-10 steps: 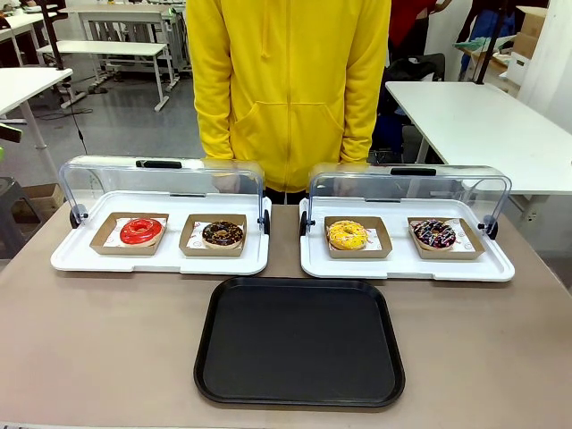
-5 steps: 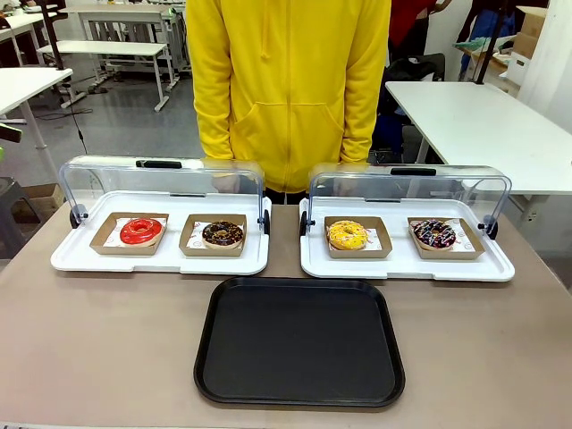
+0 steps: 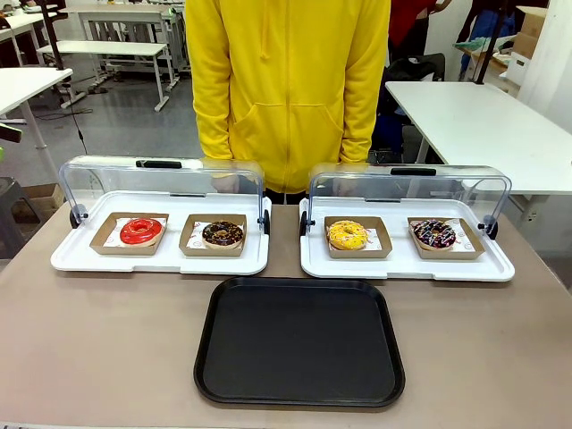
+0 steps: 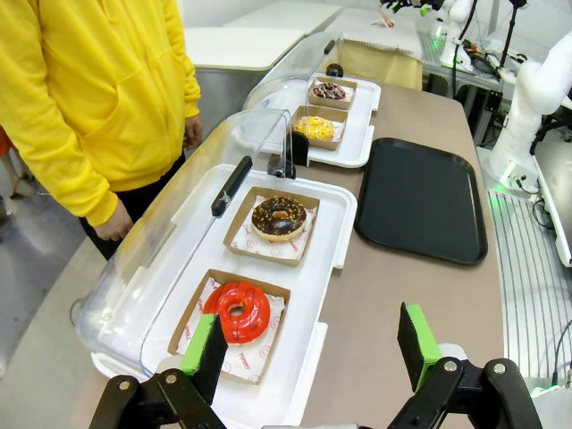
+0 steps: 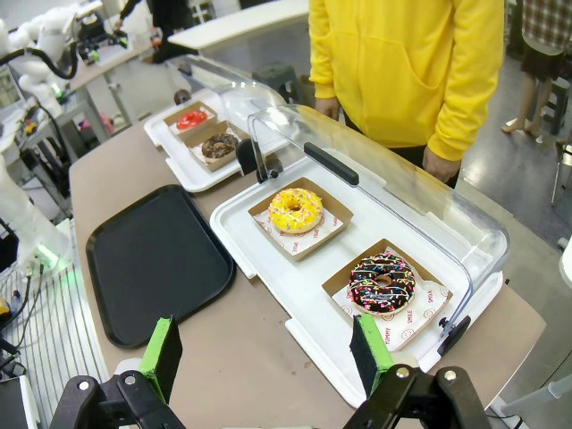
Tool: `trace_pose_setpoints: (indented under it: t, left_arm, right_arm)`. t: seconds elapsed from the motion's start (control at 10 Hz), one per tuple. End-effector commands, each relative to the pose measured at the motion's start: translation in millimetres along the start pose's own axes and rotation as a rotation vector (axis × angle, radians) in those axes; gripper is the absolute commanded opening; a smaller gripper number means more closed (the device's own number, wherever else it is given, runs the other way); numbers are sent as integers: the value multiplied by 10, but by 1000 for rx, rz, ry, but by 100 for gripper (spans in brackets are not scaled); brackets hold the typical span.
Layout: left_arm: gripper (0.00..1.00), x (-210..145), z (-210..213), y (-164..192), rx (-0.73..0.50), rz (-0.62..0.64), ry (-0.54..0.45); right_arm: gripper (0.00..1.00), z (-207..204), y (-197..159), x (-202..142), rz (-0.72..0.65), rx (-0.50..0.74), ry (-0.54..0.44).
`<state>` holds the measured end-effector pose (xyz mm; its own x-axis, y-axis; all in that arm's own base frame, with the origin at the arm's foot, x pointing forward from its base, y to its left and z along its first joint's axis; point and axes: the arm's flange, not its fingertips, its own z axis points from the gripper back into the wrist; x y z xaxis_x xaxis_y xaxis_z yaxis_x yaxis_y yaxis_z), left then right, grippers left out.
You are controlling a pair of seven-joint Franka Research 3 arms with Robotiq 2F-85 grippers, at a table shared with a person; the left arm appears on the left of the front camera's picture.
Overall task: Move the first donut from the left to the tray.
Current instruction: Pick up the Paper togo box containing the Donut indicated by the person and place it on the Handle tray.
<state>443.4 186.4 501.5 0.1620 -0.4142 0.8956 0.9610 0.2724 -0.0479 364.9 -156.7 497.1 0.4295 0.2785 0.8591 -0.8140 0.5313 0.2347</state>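
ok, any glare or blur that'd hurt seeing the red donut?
Front view: even light, sharp; red donut clear, pale reflections on the raised lid behind it. Left wrist view: small glints on the icing, a left tool finger overlaps a corner of its holder. Right wrist view: glints on the near lid; the donut is small.

Workshop room, even indoor light. Grey-brown work table (image 3: 98, 349) up front, with a shiny grey floor (image 3: 125, 125) behind it. A white table (image 3: 474, 125) stands at right, near the work table's far corner. Another white table (image 3: 22, 85) at the left edge, and a long white bench table (image 3: 107, 46) farther back. Cardboard boxes (image 3: 534, 27) top right. Brown box (image 3: 40, 198) on the floor at left.
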Motion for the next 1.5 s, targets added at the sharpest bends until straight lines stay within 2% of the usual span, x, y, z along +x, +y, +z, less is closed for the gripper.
trace_pose_setpoints:
  t: [0.0,1.4]
  left_arm:
    - [100,1,0,-11,-1,-1,-5]
    - [100,1,0,-11,-1,-1,-5]
  right_arm:
    - [100,-2,-20,18,23,3,-19]
    - [100,-2,-20,18,23,3,-19]
